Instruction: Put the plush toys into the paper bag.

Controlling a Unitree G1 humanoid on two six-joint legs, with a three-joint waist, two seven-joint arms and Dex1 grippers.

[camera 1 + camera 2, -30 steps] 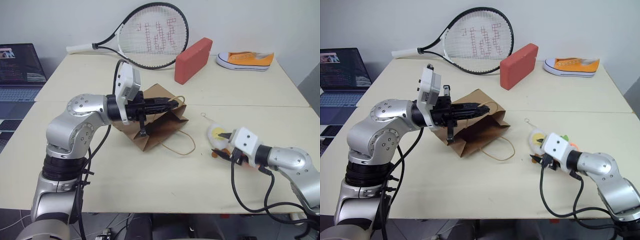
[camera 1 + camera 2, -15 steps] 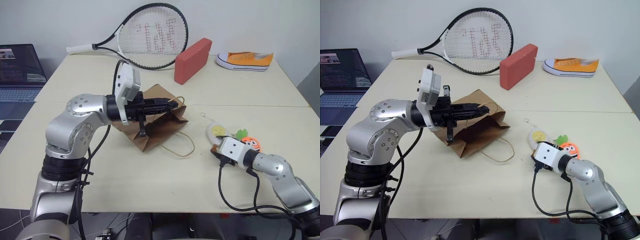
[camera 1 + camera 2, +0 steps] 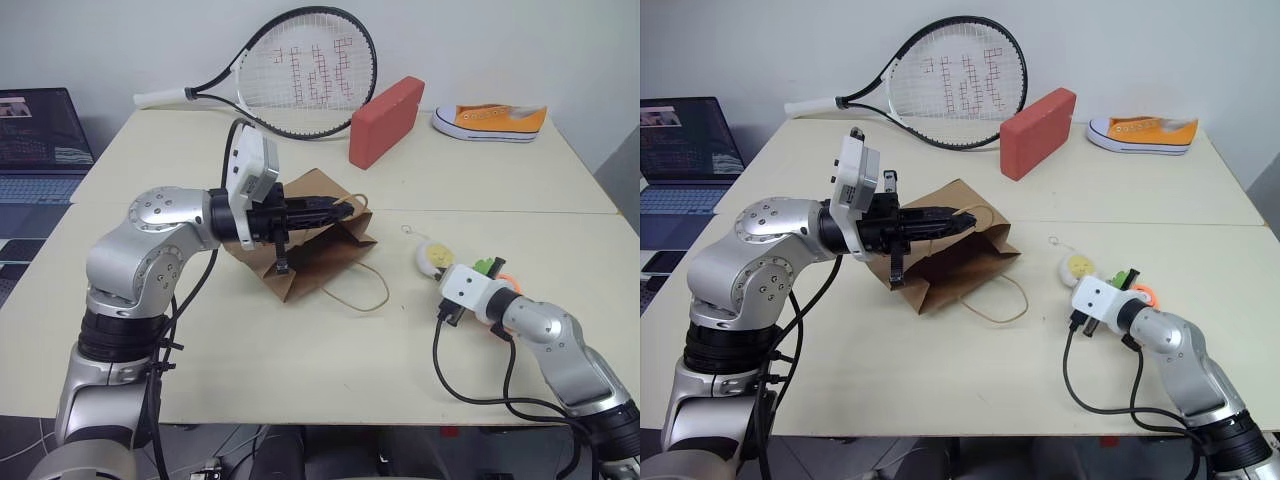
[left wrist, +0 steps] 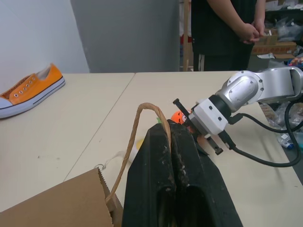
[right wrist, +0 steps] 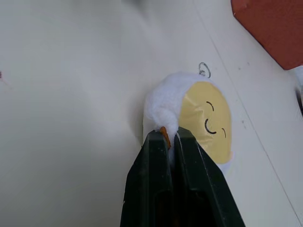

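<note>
Paper bag (image 3: 318,242) lying mid-bench (image 3: 300,370), L gripper (image 3: 343,210) fingers pinching cord handle (image 4: 137,137), prob. lifting mouth open for loading. Egg plush (image 5: 199,118) lying to R of bag, R gripper (image 5: 169,138) fingers nipping its edge. Carrot plush (image 3: 1140,293) waiting beside.

The right gripper (image 5: 166,137) pinches the egg toy (image 5: 199,120) at its lower edge, so the toy's legs are mostly hidden between the fingers. The carrot toy (image 3: 1137,290) shows just past the wrist as an orange and green sliver; its face cannot be made out. Beyond the left gripper (image 4: 166,126), a standing person (image 4: 227,28) is cut off above the chest.
</note>
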